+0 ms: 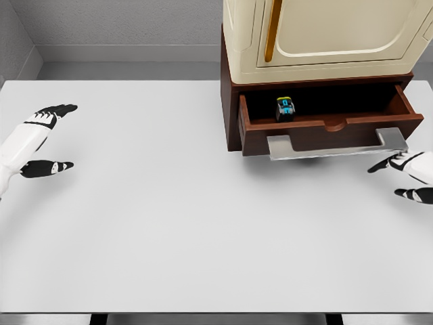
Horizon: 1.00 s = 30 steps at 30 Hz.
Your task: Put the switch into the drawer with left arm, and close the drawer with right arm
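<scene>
Brown wooden drawer (325, 127) stands open; the small black-and-cyan switch (285, 109) lies inside it. Far left of the drawer, the left hand (42, 139) is spread, empty; the right hand (410, 175), near its handle (336, 146), likewise.

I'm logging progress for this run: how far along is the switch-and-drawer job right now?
Done: the switch already sits inside the open drawer, and the left hand is off at the table's left side, open and empty. In hand: the right hand hovers open just below the right end of the drawer handle, not touching it. Left: pushing the drawer shut under the cabinet.
</scene>
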Available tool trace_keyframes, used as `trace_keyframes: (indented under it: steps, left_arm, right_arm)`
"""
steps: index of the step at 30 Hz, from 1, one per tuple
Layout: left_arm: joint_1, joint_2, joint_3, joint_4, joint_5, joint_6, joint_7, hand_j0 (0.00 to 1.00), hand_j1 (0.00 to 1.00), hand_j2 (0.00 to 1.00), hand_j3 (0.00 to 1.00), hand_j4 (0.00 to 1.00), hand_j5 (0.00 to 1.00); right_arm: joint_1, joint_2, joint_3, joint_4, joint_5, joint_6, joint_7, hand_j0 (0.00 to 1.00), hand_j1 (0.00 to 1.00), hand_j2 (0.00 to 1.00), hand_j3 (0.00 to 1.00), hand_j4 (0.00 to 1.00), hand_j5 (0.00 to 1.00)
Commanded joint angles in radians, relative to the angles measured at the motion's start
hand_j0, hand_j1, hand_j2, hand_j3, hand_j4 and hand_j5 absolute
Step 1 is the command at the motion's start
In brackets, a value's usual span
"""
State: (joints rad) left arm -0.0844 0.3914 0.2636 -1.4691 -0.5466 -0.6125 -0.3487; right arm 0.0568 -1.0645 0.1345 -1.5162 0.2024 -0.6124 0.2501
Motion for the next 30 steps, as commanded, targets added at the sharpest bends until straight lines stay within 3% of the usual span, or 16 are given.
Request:
trace_keyframes:
  steps: [1, 9, 13, 20, 26, 30]
  left_arm:
    - [0.000, 0.000, 0.000, 0.000, 0.008, 0.002, 0.001, 1.00, 1.00, 1.00, 1.00, 1.00, 1.00]
    - [0.000, -0.002, 0.000, 0.000, 0.008, 0.002, 0.001, 1.00, 1.00, 1.00, 1.00, 1.00, 1.00]
    - [0.002, -0.002, 0.000, -0.002, 0.008, 0.002, 0.001, 1.00, 1.00, 1.00, 1.00, 1.00, 1.00]
    - [0.003, -0.009, 0.000, -0.017, 0.008, 0.002, 0.001, 1.00, 1.00, 1.00, 1.00, 1.00, 1.00]
    - [0.012, -0.016, 0.000, -0.039, 0.008, 0.002, 0.001, 1.00, 1.00, 1.00, 1.00, 1.00, 1.00]
    - [0.012, -0.016, 0.000, -0.040, 0.008, 0.002, 0.001, 1.00, 1.00, 1.00, 1.00, 1.00, 1.00]
  right_arm:
    - [0.002, -0.008, -0.004, 0.004, -0.011, 0.002, -0.003, 0.73, 0.73, 0.73, 0.73, 0.73, 0.73]
    - [-0.006, -0.009, -0.035, 0.008, -0.012, 0.002, -0.006, 0.72, 0.72, 0.72, 0.72, 0.72, 0.72]
    - [-0.011, 0.005, -0.032, 0.076, -0.011, 0.002, 0.000, 0.72, 0.72, 0.72, 0.72, 0.72, 0.72]
    - [-0.066, 0.066, -0.015, 0.065, -0.003, 0.002, 0.003, 0.72, 0.72, 0.72, 0.72, 0.72, 0.72]
    - [-0.178, 0.089, 0.096, 0.070, 0.011, 0.002, 0.003, 0.72, 0.72, 0.72, 0.72, 0.72, 0.72]
    - [-0.184, 0.080, 0.102, 0.076, 0.011, 0.002, 0.003, 0.72, 0.72, 0.72, 0.72, 0.72, 0.72]
